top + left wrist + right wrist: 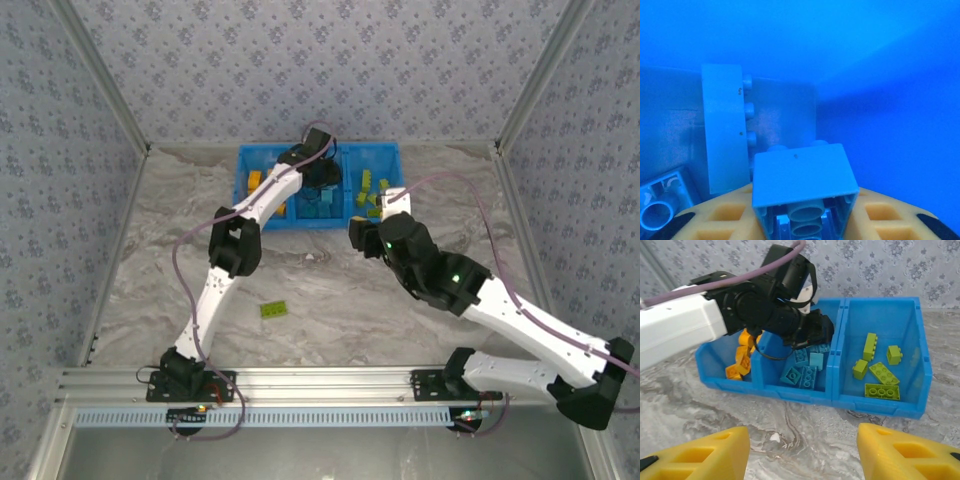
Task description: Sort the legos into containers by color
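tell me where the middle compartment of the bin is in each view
top external: middle compartment upper centre, beneath the left gripper.
left wrist: seen from inside, its blue walls behind the fingers.
right wrist: the compartment sits mid-picture, left gripper inside.
shared landmark: the blue bricks in it.

The left arm (262,205) reaches far forward with its elbow bent, and its wrist tips the left gripper (805,222) downward. Its 2 yellow fingers (722,217) flank a blue brick (802,180); they seem to touch it, though a firm grip cannot be told. The right arm (520,320) stretches high toward the middle. The right gripper (802,452) is held about level, with its jaws wide apart and empty.
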Controlling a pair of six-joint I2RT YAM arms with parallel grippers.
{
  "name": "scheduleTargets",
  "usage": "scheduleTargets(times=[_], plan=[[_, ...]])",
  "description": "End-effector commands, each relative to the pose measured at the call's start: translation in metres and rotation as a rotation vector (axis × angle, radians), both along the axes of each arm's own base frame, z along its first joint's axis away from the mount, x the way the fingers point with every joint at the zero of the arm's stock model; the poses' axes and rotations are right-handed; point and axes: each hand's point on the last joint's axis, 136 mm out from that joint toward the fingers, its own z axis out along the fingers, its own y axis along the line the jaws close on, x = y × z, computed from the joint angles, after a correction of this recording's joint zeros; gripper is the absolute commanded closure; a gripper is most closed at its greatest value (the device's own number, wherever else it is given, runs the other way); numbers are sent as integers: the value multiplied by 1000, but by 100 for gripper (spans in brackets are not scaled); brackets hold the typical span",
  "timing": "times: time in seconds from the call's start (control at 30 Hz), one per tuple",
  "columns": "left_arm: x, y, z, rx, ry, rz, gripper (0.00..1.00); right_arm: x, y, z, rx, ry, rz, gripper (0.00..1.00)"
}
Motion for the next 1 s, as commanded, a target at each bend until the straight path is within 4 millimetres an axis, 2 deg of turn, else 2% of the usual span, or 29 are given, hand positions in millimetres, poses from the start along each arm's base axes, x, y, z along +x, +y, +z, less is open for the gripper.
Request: scheduleTargets(times=[0.0, 0.07, 0.17, 0.3, 0.37, 0.47, 0.57, 0.67, 0.73, 0.8, 0.83, 0.97], plan=[[-3, 0, 5, 3, 11, -22, 57, 19, 2, 11, 41, -41, -17, 39], [-5, 1, 7, 13, 15, -26, 49, 29, 5, 10, 36, -34, -16, 39], [-6, 2, 16, 16, 6, -34, 45, 39, 11, 12, 33, -26, -7, 39], [-8, 1, 47, -2, -37, -41, 42, 42, 17, 11, 27, -17, 10, 40], [-9, 2, 71, -20, -67, -37, 42, 39, 19, 10, 29, -14, 24, 40], [-18, 6, 124, -33, -144, -15, 42, 28, 25, 9, 13, -40, 73, 40], [-32, 30, 178, -43, -202, 78, 43, 12, 34, 9, -9, -66, 158, 39], [-62, 72, 230, -7, -244, 196, 43, -10, 50, 4, -42, -70, 285, 36], [-92, 103, 263, 14, -286, 240, 43, -25, 61, -11, -90, -29, 371, 32], [-127, 126, 288, 1, -335, 232, 41, -40, 73, -29, -122, 29, 465, 31], [-148, 137, 297, -7, -355, 214, 40, -47, 79, -40, -137, 64, 511, 29], [-229, 163, 300, -59, -310, 73, 34, -78, 108, -75, -183, 177, 717, 24]])
